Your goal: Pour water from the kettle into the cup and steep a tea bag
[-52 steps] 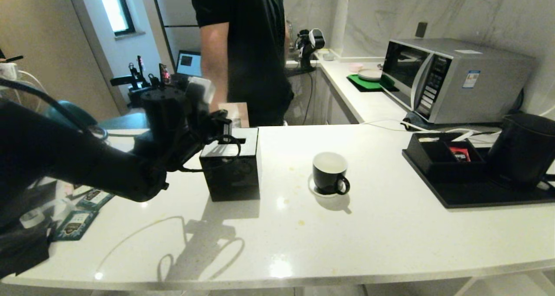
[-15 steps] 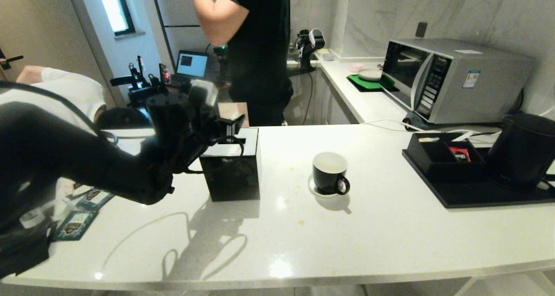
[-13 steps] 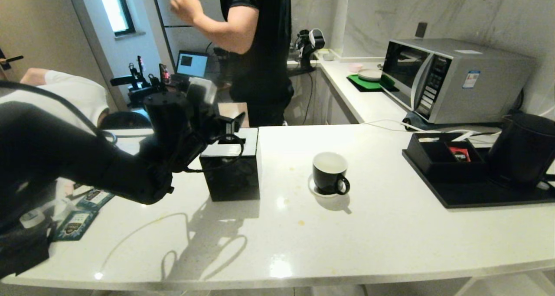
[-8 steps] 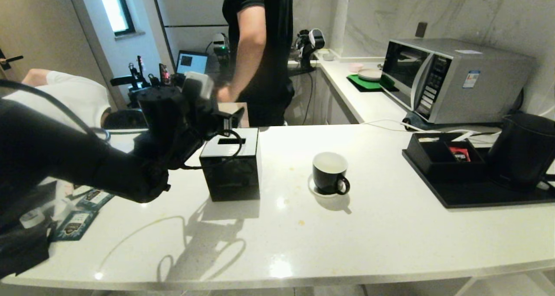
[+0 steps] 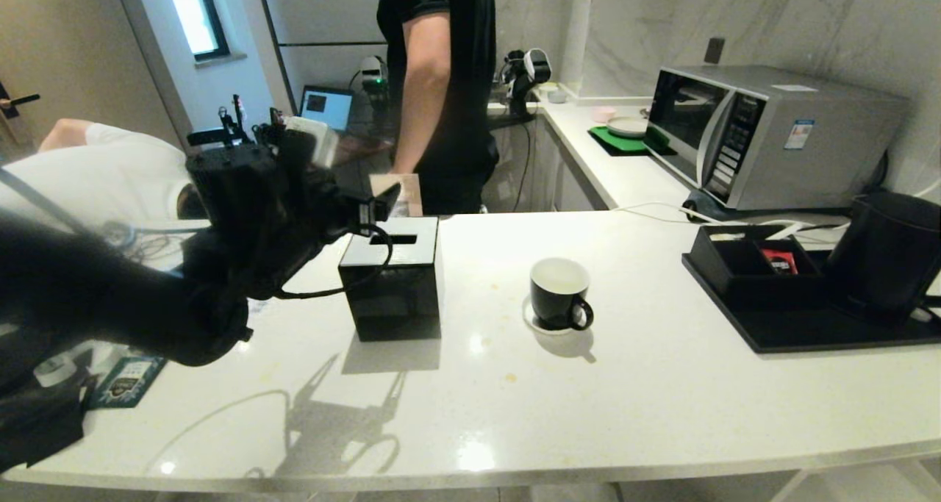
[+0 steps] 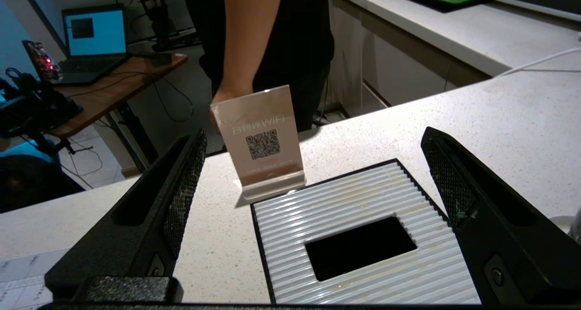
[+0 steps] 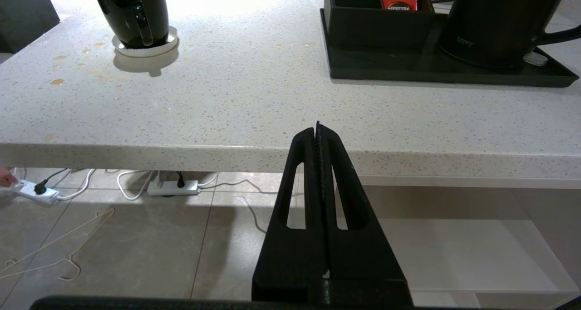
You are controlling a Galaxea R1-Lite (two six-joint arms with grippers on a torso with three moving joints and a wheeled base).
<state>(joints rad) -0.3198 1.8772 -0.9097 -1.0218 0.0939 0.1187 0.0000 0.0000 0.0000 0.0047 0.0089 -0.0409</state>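
The left arm reaches in from the near left, raised over the counter, its left gripper (image 6: 313, 151) spread wide and empty; the right gripper (image 7: 317, 130) hangs low at the near edge, fingers pressed together

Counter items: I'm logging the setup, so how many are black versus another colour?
Black: 5 - kettle, cup, tissue box, tray, organiser box
White: 1 - saucer
Silver: 1 - microwave
Beige: 1 - QR sign
Total listed: 8
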